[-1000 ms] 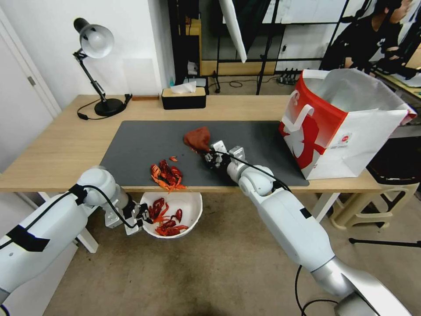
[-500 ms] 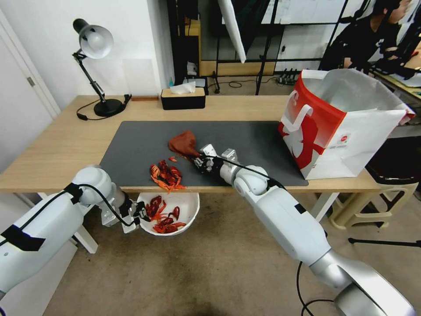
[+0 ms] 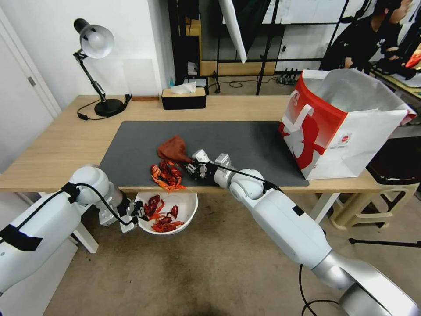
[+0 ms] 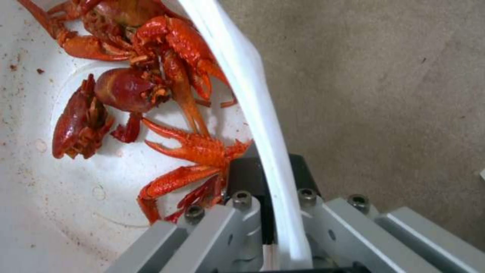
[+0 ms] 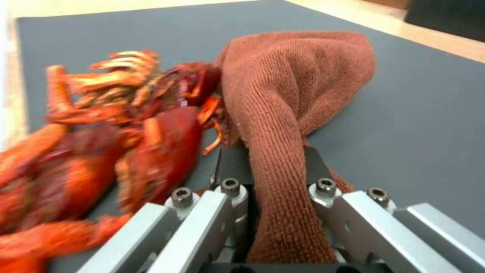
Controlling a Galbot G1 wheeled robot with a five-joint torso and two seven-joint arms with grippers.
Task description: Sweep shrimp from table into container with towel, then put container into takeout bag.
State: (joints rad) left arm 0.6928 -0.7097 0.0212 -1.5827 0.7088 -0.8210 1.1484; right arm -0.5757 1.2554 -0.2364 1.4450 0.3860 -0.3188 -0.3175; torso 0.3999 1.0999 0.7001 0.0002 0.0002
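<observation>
My right hand (image 3: pixel 191 168) clenched on towel (image 3: pixel 173 148), dragged across mat, now touching shrimp (image 3: pixel 166 175) pile at worktop (image 3: pixel 57 145) near edge. My left hand (image 3: pixel 139 212) grips container (image 3: pixel 186 206) rim below that edge. Sweep-off imminent, I judge; takeout bag (image 3: pixel 333 127) well apart.

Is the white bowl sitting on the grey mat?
No: the left gripper holds the round white wavy-rimmed bowl by its rim, below the light wooden table's near edge.
</observation>
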